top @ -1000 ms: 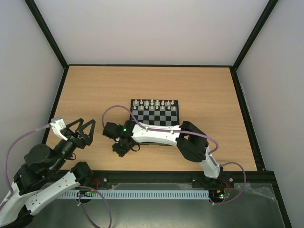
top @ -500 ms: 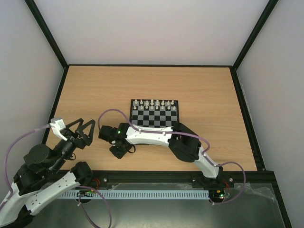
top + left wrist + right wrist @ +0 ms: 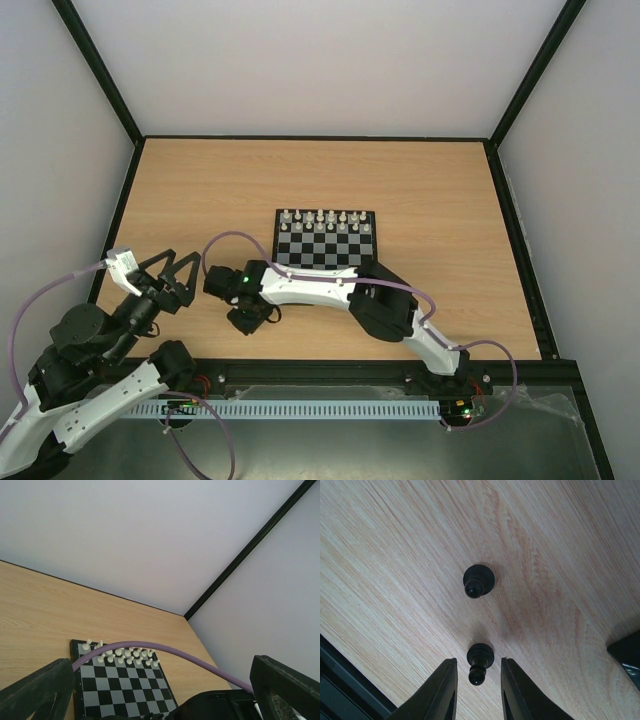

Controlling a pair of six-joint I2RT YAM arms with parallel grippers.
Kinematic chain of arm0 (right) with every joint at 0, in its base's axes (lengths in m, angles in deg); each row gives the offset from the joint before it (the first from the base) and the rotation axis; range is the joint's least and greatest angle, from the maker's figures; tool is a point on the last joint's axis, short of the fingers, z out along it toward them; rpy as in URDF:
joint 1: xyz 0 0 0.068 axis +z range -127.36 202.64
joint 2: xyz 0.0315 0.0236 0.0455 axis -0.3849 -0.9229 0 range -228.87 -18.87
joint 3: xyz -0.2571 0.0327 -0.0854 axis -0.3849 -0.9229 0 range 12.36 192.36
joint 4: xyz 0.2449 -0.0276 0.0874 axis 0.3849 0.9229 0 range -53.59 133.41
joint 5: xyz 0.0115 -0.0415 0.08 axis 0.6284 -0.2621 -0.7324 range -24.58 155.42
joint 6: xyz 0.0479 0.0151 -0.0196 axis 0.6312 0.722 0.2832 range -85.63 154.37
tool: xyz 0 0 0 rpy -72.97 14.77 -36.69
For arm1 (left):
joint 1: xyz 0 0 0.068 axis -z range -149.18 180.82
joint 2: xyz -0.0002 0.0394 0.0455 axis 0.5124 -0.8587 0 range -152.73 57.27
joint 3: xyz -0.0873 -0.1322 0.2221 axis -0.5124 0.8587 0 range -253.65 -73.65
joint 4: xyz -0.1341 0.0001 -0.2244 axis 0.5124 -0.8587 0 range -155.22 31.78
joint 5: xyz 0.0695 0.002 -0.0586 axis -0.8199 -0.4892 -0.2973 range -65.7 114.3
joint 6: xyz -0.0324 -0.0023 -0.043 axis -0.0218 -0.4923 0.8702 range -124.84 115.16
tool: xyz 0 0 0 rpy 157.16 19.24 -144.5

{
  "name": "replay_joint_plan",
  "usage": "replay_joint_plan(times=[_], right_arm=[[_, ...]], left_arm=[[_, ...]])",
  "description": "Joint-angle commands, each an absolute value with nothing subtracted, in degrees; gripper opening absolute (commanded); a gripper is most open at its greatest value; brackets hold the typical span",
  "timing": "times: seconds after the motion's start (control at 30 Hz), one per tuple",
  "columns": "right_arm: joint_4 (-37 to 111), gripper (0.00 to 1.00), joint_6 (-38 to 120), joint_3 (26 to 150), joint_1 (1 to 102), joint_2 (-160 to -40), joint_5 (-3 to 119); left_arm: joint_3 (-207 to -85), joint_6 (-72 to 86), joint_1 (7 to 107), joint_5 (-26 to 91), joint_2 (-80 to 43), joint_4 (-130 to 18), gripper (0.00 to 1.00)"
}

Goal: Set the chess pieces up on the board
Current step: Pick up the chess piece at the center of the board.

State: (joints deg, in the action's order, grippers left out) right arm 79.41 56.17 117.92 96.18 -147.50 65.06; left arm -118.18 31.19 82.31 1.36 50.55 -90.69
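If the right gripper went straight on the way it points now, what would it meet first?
Likely the black pawn standing between the open fingers of the right gripper. The fingers would straddle it and then reach the table. How high the gripper hangs is unclear.

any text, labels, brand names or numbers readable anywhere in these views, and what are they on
None can be read in any view.
The board shows no edge letters or numbers.
The upper black piece and lower black piece are plain.
The left arm and right arm show no legible label.
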Motion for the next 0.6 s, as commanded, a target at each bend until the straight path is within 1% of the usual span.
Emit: replay_joint_plan(times=[0.0, 0.17, 0.57], right_arm=[[83.3, 0.25, 55.6, 119.5, 96.6, -148.8, 64.1], [83.5, 0.23, 55.5, 119.5, 96.6, -149.3, 64.3], [83.5, 0.05, 54.9, 120.1, 96.6, -149.9, 64.7]], left_arm=[[-117.8, 30.2, 82.6, 1.6, 51.0, -88.8, 0.99], [-117.8, 30.2, 82.6, 1.6, 51.0, -88.8, 0.99], [-117.8, 30.2, 82.7, 1.5, 51.0, -88.8, 0.99]])
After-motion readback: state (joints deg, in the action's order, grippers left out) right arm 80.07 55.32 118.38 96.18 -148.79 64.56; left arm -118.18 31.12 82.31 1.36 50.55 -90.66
